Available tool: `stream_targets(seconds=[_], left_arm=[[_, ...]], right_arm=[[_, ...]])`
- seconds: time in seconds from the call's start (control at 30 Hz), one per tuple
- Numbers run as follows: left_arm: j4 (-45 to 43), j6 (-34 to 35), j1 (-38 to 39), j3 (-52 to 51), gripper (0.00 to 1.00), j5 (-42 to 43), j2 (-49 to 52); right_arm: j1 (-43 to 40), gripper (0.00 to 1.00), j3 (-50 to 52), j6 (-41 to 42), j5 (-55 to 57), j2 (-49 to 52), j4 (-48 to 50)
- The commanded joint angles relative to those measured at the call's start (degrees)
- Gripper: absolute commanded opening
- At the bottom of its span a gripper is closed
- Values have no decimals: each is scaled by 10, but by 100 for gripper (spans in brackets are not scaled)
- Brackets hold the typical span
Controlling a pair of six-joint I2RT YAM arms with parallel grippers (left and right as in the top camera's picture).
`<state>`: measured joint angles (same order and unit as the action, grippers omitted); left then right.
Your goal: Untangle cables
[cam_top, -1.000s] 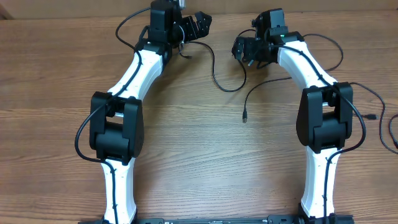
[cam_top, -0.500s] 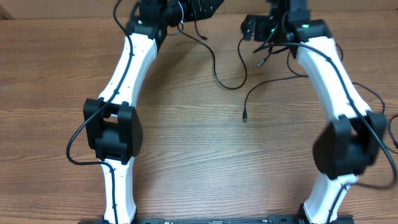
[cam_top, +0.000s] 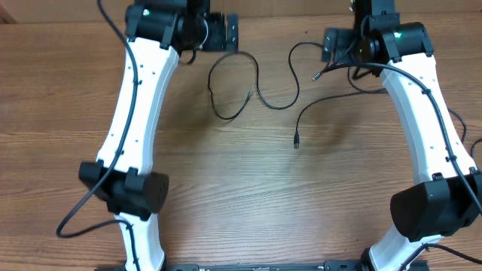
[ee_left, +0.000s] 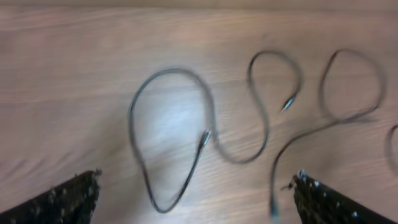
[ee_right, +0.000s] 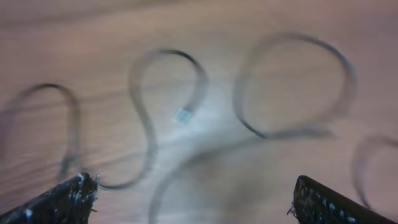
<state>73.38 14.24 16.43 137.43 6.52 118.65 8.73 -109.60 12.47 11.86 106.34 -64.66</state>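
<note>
Thin black cables lie loose on the wooden table. One forms a loop (cam_top: 226,90) whose plug (cam_top: 250,94) rests inside it; it also shows in the left wrist view (ee_left: 163,124). It runs on in an S-curve (cam_top: 290,71) toward the right arm. A second cable (cam_top: 316,105) ends in a plug (cam_top: 296,141) at mid-table. My left gripper (cam_top: 222,34) hangs open and empty above the loop, and its fingers frame the left wrist view (ee_left: 196,199). My right gripper (cam_top: 339,47) is open and empty above blurred cable curves (ee_right: 149,124).
More thin black cable lies at the table's right edge, with a plug (cam_top: 452,140) and a loop (cam_top: 476,162). Both white arms reach out over the far half of the table (cam_top: 241,196).
Both arms have moved apart and risen. The cable that hung at the left gripper now lies on the table as a loop. Both wrist views are blurred by motion.
</note>
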Motion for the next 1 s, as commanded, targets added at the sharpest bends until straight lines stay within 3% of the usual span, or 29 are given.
stream_targets(seconds=[0.0,0.23,0.47,0.63,0.77,0.83,0.93,0.97], left_arm=[[28,-56,38,15,100,-50,-34],[26,-101,115,14,100,-51,-15],[9,-97,154,14,100,-50,29],[-1,-95,155,14,100,-37,51],[-33,-76,155,14,100,-38,68],[-55,-62,154,14,100,-38,77],[-85,-40,154,14,100,-38,92],[-95,-27,154,14,100,-41,99]], right_arm=[[-27,100,-6,88,72,-14,-42],[-108,100,-6,194,19,-10,-85],[-183,100,54,201,-30,23,-63],[-194,100,91,73,-42,61,-4],[-194,100,106,-106,-126,96,51],[-193,100,108,-135,-147,107,68],[-194,100,108,-67,-149,121,86],[-194,100,108,17,-143,125,92]])
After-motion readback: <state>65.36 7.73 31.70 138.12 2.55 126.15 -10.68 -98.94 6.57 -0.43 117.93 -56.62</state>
